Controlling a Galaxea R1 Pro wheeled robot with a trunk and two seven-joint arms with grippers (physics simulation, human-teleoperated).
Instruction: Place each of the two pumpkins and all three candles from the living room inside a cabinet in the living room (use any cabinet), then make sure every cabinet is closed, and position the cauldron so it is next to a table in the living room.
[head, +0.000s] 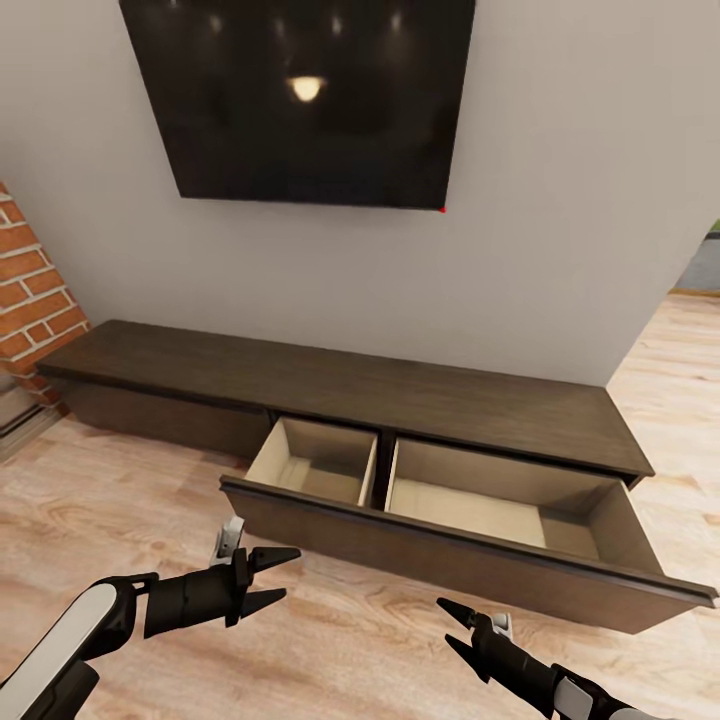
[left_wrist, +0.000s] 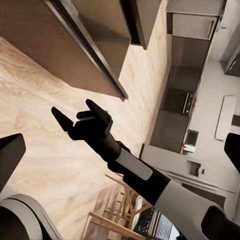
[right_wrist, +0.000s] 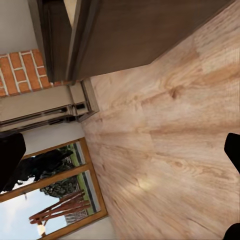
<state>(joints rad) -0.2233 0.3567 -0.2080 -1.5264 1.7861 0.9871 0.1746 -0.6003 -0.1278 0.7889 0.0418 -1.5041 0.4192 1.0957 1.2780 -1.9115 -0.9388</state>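
The cabinet (head: 350, 378) is a long low dark-brown console against the wall under a black TV. Its wide drawer (head: 450, 560) stands pulled out over the floor, and both pale beige compartments, left (head: 315, 468) and right (head: 490, 505), are empty. My left gripper (head: 290, 571) hovers open just in front of the drawer's left end, holding nothing. My right gripper (head: 444, 621) is open and empty below the middle of the drawer front; the left wrist view also catches that right gripper (left_wrist: 71, 106) near the drawer's edge (left_wrist: 90, 60). Pumpkins, candles and cauldron are out of view.
A red-brick fireplace (head: 30, 290) stands at the cabinet's left end. The TV (head: 300, 100) hangs on the off-white wall. Light wood-plank floor (head: 90, 500) lies in front. The cabinet's left drawer front (head: 160, 415) is closed. A kitchen (left_wrist: 180, 100) appears far off in the left wrist view.
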